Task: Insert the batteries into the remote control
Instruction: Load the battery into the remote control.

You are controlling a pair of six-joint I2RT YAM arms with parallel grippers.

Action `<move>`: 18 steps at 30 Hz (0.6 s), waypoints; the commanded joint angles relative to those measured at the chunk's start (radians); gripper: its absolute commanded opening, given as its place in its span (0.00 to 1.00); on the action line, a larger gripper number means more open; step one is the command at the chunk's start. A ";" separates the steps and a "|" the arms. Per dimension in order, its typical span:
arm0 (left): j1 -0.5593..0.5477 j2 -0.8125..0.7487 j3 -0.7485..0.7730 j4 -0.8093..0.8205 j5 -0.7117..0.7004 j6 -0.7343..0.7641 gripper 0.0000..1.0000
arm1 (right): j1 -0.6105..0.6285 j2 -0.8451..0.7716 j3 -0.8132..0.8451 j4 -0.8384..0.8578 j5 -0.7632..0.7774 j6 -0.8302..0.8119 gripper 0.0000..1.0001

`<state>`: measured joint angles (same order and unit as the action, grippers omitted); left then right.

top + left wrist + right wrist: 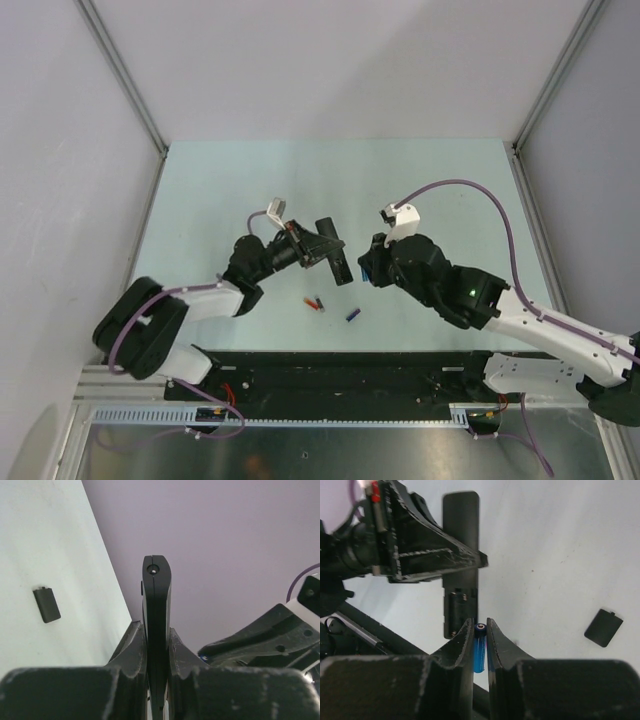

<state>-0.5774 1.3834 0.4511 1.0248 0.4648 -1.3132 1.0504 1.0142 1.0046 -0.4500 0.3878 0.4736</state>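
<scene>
**Both claws closed: left on the remote control, right on a blue battery**

The left claw (157, 630) is closed tight on the remote control (156, 595). The slim black bar stands on its edge between the two fingers, and its end reaches out past the fingertips. In the right wrist view the left claw (435, 555) crosses the remote control (461, 515) near its middle. Below the grip, the open battery compartment (459, 612) faces this camera, and a small spring is visible inside it.

The right claw (480, 625) has only a narrow gap, and a blue battery (479, 652) fills it. The battery lies along the fingers, with its end cap showing between the fingertips. This end is just beside the lower corner of the open compartment; I cannot tell if it touches the remote control.

From above, the two claws meet over the middle of the pale green bench (200, 180), left claw (322, 248) and right claw (368, 268) close together. Three more batteries lie on the bench near them: a red-orange battery (313, 300), a dark grey one beside it and a second blue battery (352, 314), a little apart. A small black cover (603, 627) lies flat on the bench, away from both claws.
</scene>
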 commanded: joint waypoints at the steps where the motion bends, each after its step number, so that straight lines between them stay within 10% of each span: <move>1: -0.044 0.100 0.061 0.202 -0.012 -0.102 0.00 | 0.019 -0.032 0.008 0.028 0.069 -0.004 0.00; 18: -0.102 0.207 0.101 0.311 -0.025 -0.175 0.00 | 0.164 0.086 -0.003 0.145 0.293 -0.067 0.00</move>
<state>-0.6682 1.5955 0.5220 1.2713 0.4473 -1.4666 1.1824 1.0870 1.0023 -0.3920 0.5514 0.4419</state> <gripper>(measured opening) 0.147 0.157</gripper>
